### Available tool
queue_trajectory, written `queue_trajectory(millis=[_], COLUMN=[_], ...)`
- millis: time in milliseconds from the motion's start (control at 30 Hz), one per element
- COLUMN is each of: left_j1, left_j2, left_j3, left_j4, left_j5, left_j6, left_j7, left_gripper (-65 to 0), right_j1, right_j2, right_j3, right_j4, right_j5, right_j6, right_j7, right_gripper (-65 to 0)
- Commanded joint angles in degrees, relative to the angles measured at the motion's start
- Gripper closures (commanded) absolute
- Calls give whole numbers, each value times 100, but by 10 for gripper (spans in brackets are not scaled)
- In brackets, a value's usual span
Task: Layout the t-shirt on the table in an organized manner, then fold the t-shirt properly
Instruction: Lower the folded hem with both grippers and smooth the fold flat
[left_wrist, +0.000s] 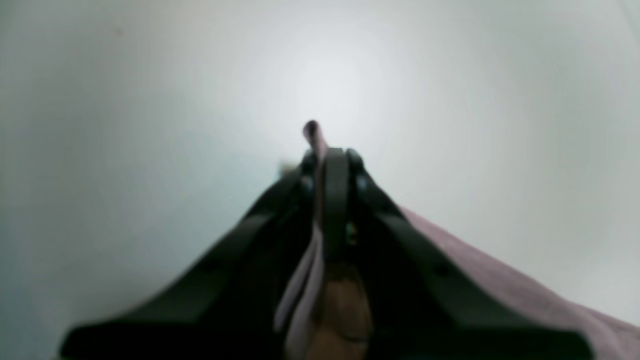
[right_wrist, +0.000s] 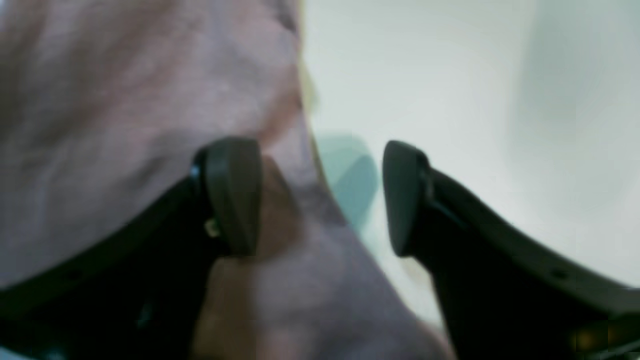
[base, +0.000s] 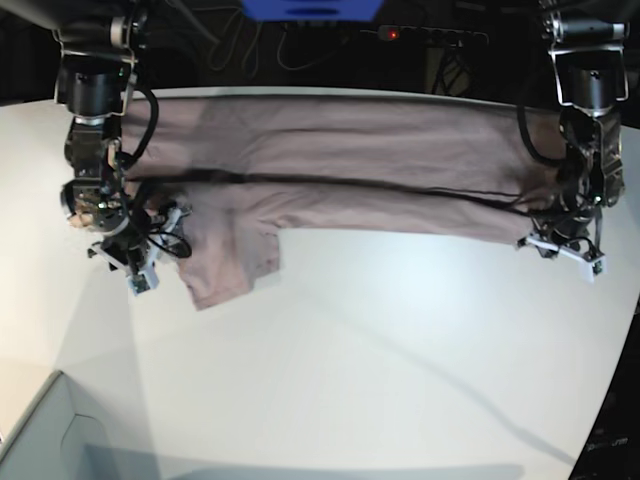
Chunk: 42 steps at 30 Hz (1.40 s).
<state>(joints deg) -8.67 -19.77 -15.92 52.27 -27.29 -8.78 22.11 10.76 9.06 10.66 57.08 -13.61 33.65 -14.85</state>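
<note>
My left gripper is clamped on the t-shirt's hem; my right gripper stands parted at its other end. Both arms reach down over the table, shirt folded along its far edge.

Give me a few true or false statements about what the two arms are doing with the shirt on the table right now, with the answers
1. The left gripper is shut on the t-shirt. True.
2. The right gripper is clamped tight on the cloth. False: its jaws stand apart, with the shirt's edge lying between them.
3. The shirt is stretched sideways across the far part of the table. True.
4. The shirt lies bunched in a heap at the near edge. False: it is spread long, and a sleeve points toward the near side by the right gripper.
5. A grey box corner shows at the near edge, on the right arm's side. True.
</note>
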Motion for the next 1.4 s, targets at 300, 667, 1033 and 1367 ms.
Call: queue_trajectory(millis=[300, 667, 1033, 1367], left_j1=[-439, -465, -465, -421], left_j2=[-85, -85, -93, -111], left_j3=[-21, -30, -30, -38], left_j4=[201, 940, 966, 966], left_j5=[-1, -1, -27, -36], left_j6=[-6, -6, -6, -6], left_j7=[-158, -158, -158, -167], left_gripper=[-9, -9, -9, -9], right_j1=[519, 589, 255, -1230], right_j2=[30, 153, -216, -629], right_j3=[-463, 143, 776, 820], right_j4=[-367, 1118, 2129, 3606], right_j5=[29, 64, 73, 73], right_j6=[77, 77, 77, 77], right_j7=[13, 21, 13, 57], right_gripper=[0, 0, 0, 0])
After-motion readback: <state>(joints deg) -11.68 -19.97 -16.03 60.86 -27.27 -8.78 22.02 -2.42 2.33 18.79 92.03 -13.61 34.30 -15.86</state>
